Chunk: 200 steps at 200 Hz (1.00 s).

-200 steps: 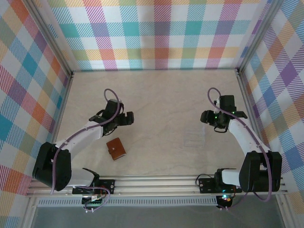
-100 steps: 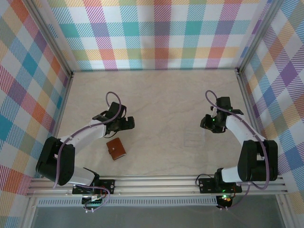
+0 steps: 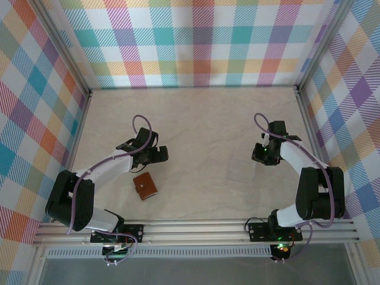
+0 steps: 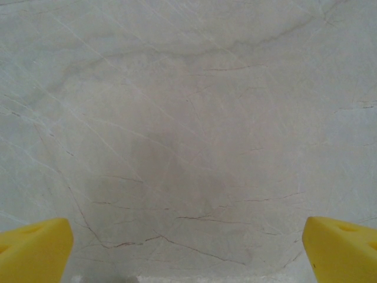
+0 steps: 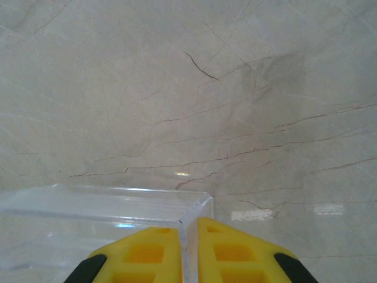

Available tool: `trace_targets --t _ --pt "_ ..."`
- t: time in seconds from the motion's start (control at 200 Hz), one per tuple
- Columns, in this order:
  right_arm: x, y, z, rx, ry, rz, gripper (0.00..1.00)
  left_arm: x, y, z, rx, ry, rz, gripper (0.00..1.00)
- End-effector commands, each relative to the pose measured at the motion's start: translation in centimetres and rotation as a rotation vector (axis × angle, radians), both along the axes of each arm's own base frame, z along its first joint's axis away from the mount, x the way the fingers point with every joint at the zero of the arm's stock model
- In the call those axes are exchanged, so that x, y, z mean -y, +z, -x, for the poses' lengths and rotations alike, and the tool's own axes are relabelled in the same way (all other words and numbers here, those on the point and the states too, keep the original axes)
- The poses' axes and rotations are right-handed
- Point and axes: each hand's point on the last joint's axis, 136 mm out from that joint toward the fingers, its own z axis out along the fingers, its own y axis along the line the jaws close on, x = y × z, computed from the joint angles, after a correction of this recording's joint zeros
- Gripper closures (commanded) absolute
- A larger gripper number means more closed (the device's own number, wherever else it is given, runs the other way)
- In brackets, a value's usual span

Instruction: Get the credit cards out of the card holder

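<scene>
The card holder (image 3: 145, 186) is a small brown wallet lying closed on the marble table, near the front left. The credit cards are hidden. My left gripper (image 3: 160, 154) hovers just behind the card holder and apart from it. In the left wrist view my left gripper (image 4: 187, 236) stands wide open over bare table, its yellow fingertips (image 4: 35, 247) at the frame's corners. My right gripper (image 3: 262, 158) is at the right of the table. In the right wrist view my right gripper (image 5: 188, 227) is shut on the thin wall of a clear plastic tray (image 5: 88, 206), close to its corner.
The clear tray (image 3: 242, 172) sits on the table right of centre, hard to make out from above. Plaid walls with metal posts enclose the table (image 3: 202, 119) on three sides. A metal rail (image 3: 196, 228) with the arm bases runs along the near edge.
My right gripper has closed onto the clear tray's wall, and its arm has drawn slightly left and back. The left arm shifted a little at first, then held still.
</scene>
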Motion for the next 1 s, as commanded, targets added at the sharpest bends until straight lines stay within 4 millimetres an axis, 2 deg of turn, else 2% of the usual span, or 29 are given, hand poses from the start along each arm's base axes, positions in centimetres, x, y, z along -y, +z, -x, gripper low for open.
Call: trace_targets --t 0.0,0.1,0.26,0.425,0.5,0.71,0.82,0.995 --pt "-0.7 1.1 -0.2 0.015 0.036 0.029 0.89 -0.5 0.1 0.8 -0.019 0.012 -0.022 0.0" --pt "-1.6 2.2 -0.6 0.03 0.039 0.028 0.9 -0.6 0.2 1.0 -0.033 0.024 -0.022 0.0" --pt "-4.4 3.5 -1.8 0.04 0.053 0.02 0.91 -0.8 0.0 1.6 -0.062 0.062 -0.014 0.0" --pt "-8.3 4.2 -4.2 0.036 0.09 0.068 0.91 -1.0 0.4 2.1 -0.038 0.094 0.027 0.0" --pt "-10.8 4.4 -5.6 0.037 0.121 0.076 0.93 -1.2 0.2 2.4 -0.073 0.104 0.015 0.0" --pt "-16.3 3.3 -9.5 0.007 0.182 0.131 0.95 -2.2 -0.1 3.8 -0.117 0.162 0.004 0.0" --pt "-18.1 2.7 -11.2 -0.001 0.194 0.151 0.95 -2.1 0.1 4.4 -0.127 0.166 0.021 0.0" --pt "-19.7 1.6 -13.2 -0.016 0.216 0.189 0.95 -2.2 0.0 5.2 -0.153 0.172 0.031 0.02"
